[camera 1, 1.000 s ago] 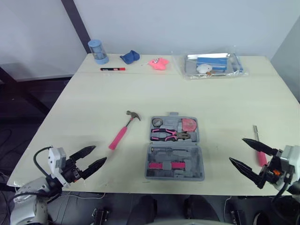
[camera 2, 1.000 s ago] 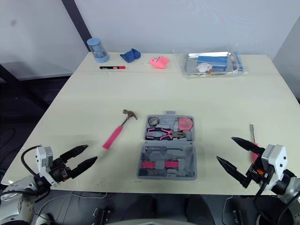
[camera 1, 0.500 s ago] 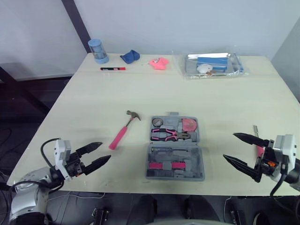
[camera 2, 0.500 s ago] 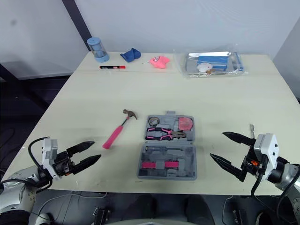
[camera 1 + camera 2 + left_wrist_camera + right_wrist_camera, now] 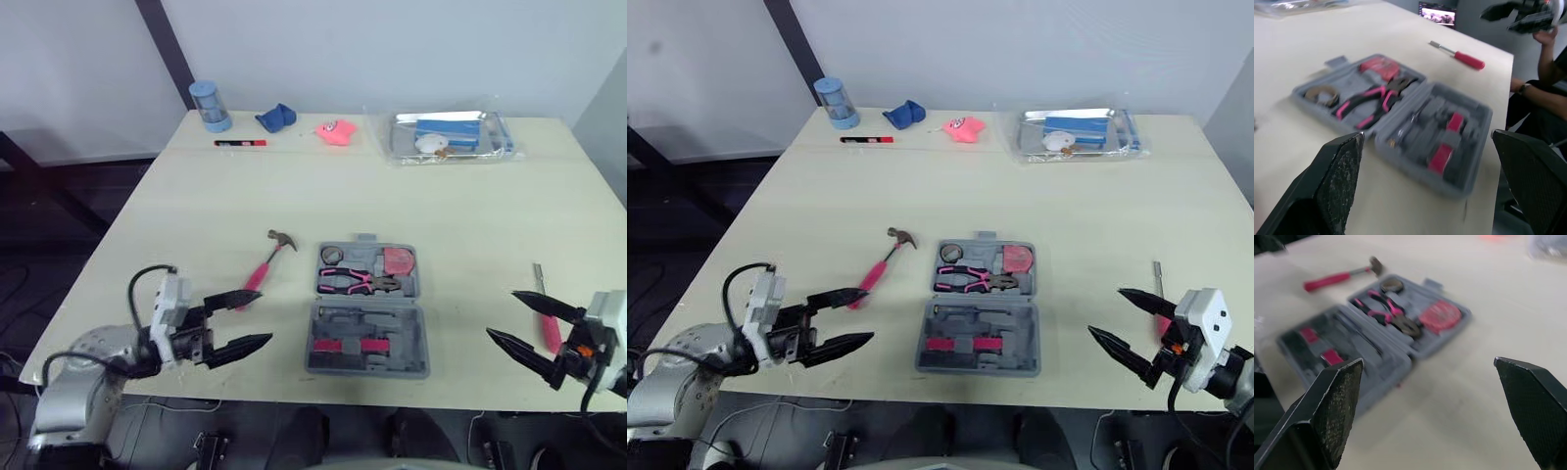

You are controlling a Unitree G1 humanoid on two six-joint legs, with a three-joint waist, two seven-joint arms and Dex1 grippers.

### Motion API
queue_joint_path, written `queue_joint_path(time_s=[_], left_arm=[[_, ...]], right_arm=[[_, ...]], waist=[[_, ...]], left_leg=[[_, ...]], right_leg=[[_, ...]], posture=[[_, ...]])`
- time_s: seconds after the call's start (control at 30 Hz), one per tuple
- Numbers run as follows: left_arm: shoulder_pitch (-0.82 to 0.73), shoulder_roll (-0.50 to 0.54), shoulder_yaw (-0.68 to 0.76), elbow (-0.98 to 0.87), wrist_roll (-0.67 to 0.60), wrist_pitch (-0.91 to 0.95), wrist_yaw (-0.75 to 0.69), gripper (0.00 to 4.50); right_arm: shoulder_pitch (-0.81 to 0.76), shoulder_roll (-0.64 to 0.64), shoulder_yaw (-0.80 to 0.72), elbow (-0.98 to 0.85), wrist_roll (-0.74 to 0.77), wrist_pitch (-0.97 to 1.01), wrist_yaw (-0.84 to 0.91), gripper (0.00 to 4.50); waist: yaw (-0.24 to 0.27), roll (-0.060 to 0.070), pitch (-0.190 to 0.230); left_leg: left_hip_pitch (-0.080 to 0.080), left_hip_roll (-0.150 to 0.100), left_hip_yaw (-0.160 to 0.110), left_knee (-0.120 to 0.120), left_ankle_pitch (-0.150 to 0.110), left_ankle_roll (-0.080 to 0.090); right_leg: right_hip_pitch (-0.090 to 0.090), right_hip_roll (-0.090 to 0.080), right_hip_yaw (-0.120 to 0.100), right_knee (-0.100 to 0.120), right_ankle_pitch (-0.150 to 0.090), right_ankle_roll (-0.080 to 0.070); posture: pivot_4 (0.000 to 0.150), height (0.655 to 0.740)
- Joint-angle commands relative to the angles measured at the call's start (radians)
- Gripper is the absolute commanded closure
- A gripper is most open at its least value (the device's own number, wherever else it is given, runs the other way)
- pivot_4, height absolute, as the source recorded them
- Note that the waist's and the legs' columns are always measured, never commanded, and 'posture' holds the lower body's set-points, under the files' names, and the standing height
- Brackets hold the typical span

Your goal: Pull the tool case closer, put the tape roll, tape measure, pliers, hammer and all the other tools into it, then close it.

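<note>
1. Left gripper (image 5: 265,315): fingers spread wide, holding nothing. It is moving well above the near part of the table (image 5: 196,215), tips pointing toward the tool case.

2. Hammer (image 5: 261,268): lies flat on the table just ahead of the left gripper, outside the case. Its pink handle end is nearest the gripper and its steel head is farther off. The gripper's far fingertip overlaps the handle end in the head views; it is well above the handle, not touching it.

3. Tool case (image 5: 367,315): between the two grippers, closer to the left one, open and lying flat. The half farther from the grippers holds the tape roll (image 5: 330,255), the pliers (image 5: 357,282) and the tape measure (image 5: 397,260). The nearer half shows grey moulded slots with pink inserts.

4. Screwdriver (image 5: 1459,54): red handle, lying on the table just beyond the right gripper, outside the case.

5. Right gripper (image 5: 502,313): fingers spread wide, holding nothing, tips pointing toward the case from the opposite side.

6. Far edge of the table, well apart from both grippers: a blue canister (image 5: 209,105), a marker (image 5: 240,143), a blue cloth (image 5: 275,117), a pink toy (image 5: 334,131) and a clear bag (image 5: 451,135).
</note>
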Motion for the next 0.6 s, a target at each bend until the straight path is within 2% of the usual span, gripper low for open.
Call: queue_joint_path(time_s=[0.03,0.23,0.4,0.5,0.6], left_arm=[[-0.037,0.019,-0.027,-0.085,-0.037,0.062,0.032,0.08],[-0.149,0.02,-0.106,-0.134,-0.046,0.122,0.055,0.08],[-0.254,0.006,-0.164,-0.148,-0.06,0.161,0.064,0.08],[-0.294,0.001,-0.183,-0.142,-0.057,0.177,0.078,0.08],[-0.302,-0.022,-0.164,-0.139,-0.072,0.224,0.161,0.08]], right_arm=[[0.016,0.006,-0.058,-0.006,-0.006,0.023,-0.042,0.0],[0.028,0.023,-0.079,0.004,-0.046,0.098,-0.16,0.0],[-0.036,0.02,-0.098,0.027,-0.058,0.197,-0.286,0.0],[-0.07,0.017,-0.093,0.03,-0.052,0.202,-0.283,0.0],[-0.098,0.037,-0.077,0.008,-0.036,0.087,-0.183,0.0]], waist=[[-0.005,0.0,0.0],[-0.005,0.001,0.0],[-0.004,0.001,0.001],[-0.004,0.001,0.001],[-0.004,0.001,0.001]], left_leg=[[0.001,0.0,0.001,0.0,0.0,0.0],[0.001,0.001,0.002,0.0,0.0,0.0],[0.0,0.0,0.003,0.0,0.0,0.0],[0.001,0.0,0.003,0.0,0.0,0.0],[0.0,0.0,0.003,0.0,0.0,0.0]], right_leg=[[0.0,0.001,0.0,0.0,0.0,0.0],[-0.001,0.002,0.0,0.0,0.0,0.0],[-0.001,0.002,0.0,0.0,0.0,0.0],[-0.001,0.003,0.0,0.0,0.0,0.0],[-0.001,0.003,0.0,0.0,0.0,0.0]], posture=[[0.15,0.74],[0.15,0.74],[0.15,0.74],[0.15,0.74],[0.15,0.74]])
